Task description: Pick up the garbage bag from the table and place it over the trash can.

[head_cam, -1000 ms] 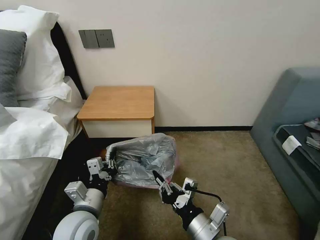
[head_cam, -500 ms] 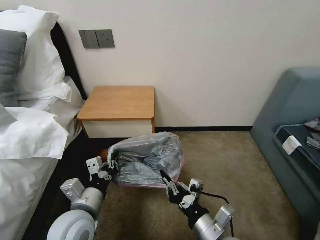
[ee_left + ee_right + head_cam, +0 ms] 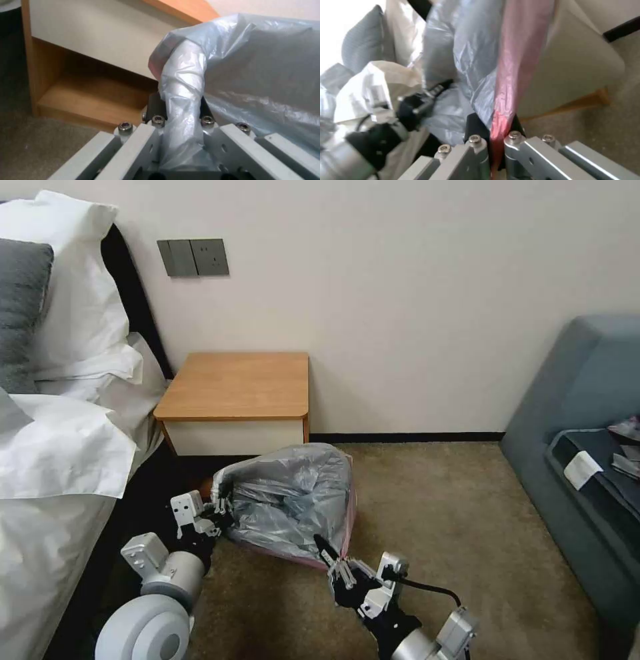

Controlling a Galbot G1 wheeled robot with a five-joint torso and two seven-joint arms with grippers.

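I am facing a cream wall [image 3: 413, 300] across brown carpet [image 3: 433, 527], with a bed [image 3: 60, 447] along my left and a grey-blue sofa [image 3: 587, 400] on my right. The table [image 3: 237, 383] is standing against the wall with its orange-brown top bare. Just in front of its front edge, low over the carpet, I am stretching the garbage bag [image 3: 290, 497] between my arms: my left gripper [image 3: 219, 507] is pinching a bunched fold of grey plastic, my right gripper [image 3: 328, 555] is clamping the pinkish-red rim [image 3: 511, 75]. A cream panel of the table is showing beside the rim.
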